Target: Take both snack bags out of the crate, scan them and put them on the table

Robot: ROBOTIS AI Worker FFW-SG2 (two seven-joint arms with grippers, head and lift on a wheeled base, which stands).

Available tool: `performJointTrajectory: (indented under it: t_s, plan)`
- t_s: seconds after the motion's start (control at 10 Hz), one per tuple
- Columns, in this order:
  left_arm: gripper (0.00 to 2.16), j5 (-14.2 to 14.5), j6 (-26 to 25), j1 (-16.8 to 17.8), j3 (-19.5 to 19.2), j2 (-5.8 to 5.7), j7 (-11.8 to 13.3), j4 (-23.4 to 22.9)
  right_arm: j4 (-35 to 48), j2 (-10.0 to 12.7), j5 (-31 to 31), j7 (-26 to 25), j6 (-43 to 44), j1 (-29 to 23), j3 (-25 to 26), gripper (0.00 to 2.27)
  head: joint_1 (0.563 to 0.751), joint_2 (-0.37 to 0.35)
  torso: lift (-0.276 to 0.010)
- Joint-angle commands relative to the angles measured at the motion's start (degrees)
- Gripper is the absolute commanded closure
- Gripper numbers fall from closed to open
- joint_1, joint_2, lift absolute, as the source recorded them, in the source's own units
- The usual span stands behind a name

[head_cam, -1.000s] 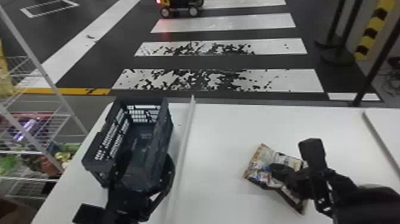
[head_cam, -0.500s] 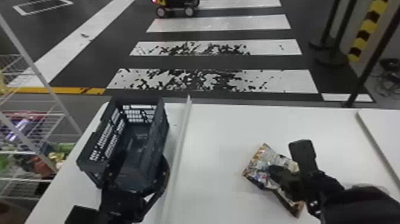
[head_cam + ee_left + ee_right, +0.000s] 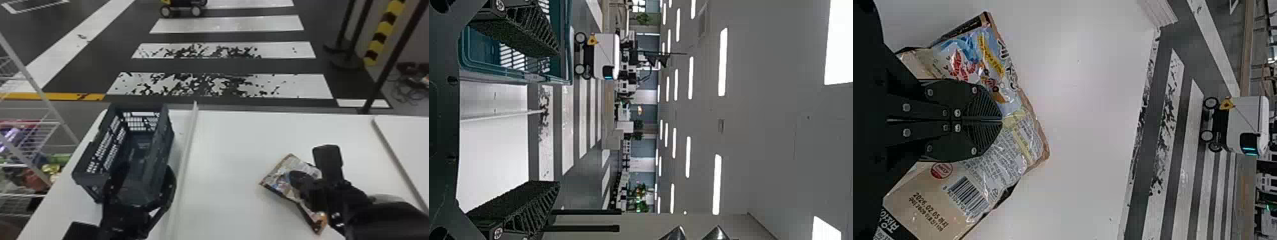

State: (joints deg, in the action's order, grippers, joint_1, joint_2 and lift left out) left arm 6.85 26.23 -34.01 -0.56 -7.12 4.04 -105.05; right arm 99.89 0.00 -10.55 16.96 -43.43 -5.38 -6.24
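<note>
The right gripper [image 3: 1002, 120] has its fingers closed on the snack bag [image 3: 277, 180] at the table's [image 3: 229, 143] near right; the left gripper [image 3: 558, 118] is wide open, empty, by the crate's [image 3: 163, 137] near end. For what looks like scanning, turn the bag gently, its barcode [image 3: 967, 196] smooth and uncovered.
</note>
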Motion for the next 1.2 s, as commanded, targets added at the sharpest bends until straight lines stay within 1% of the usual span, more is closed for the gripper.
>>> performJointTrajectory:
  t_s: [0.0, 0.1, 0.2, 0.3, 0.5, 0.6, 0.7, 0.9, 1.0, 1.1]
  plan:
    - [0.08, 0.0, 0.0, 0.0, -0.1, 0.0, 0.0, 0.2, 2.1, 0.0, 2.2, 0.6, -0.3, -0.9, 0.2, 2.19, 0.695, 0.124, -0.091]
    - [0.08, 0.0, 0.0, 0.0, -0.1, 0.0, 0.0, 0.2, 4.3, 0.0, 3.0, 1.4, -2.2, -1.6, 0.2, 2.19, 0.695, 0.128, -0.091]
    - [0.08, 0.0, 0.0, 0.0, -0.1, 0.09, 0.0, 0.3, 6.9, 0.0, 4.3, 3.1, -5.7, -2.5, 0.2, 2.19, 0.695, 0.138, -0.091]
    - [0.08, 0.0, 0.0, 0.0, -0.1, 0.0, 0.0, 0.4, 9.5, 0.0, 5.1, 4.6, -7.5, -3.8, 0.2, 2.19, 0.695, 0.152, -0.091]
    - [0.08, 0.0, 0.0, 0.1, 0.1, 0.0, 0.0, 0.5, 13.0, 0.0, 6.9, 6.9, -10.7, -5.3, 0.2, 2.19, 0.695, 0.173, -0.091]
    - [0.08, 0.0, 0.0, 0.2, 0.0, 0.0, 0.0, 0.6, 13.7, 0.0, 7.2, 7.5, -10.8, -5.8, 0.1, 2.19, 0.695, 0.184, -0.091]
    - [0.08, 0.0, 0.0, 0.2, 0.0, 0.0, 0.0, 0.6, 13.8, 0.0, 7.4, 7.5, -10.3, -5.6, 1.2, 2.19, 0.695, 0.194, -0.091]
    - [0.08, 0.0, 0.0, 0.3, 0.1, 0.0, 0.1, 0.6, 13.6, 0.0, 10.4, 7.3, -7.7, -4.1, 5.4, 2.19, 0.695, 0.188, -0.091]
    - [0.08, 0.0, 0.0, 0.3, 0.1, 0.0, 0.1, 0.6, 12.2, 0.0, 10.2, 6.5, -6.5, -2.4, 7.7, 2.19, 0.695, 0.169, -0.091]
    - [0.08, 0.0, 0.0, 0.3, 0.0, 0.0, 0.1, 0.6, 10.1, 0.0, 9.7, 5.9, -4.5, -1.0, 10.2, 2.19, 0.695, 0.135, -0.091]
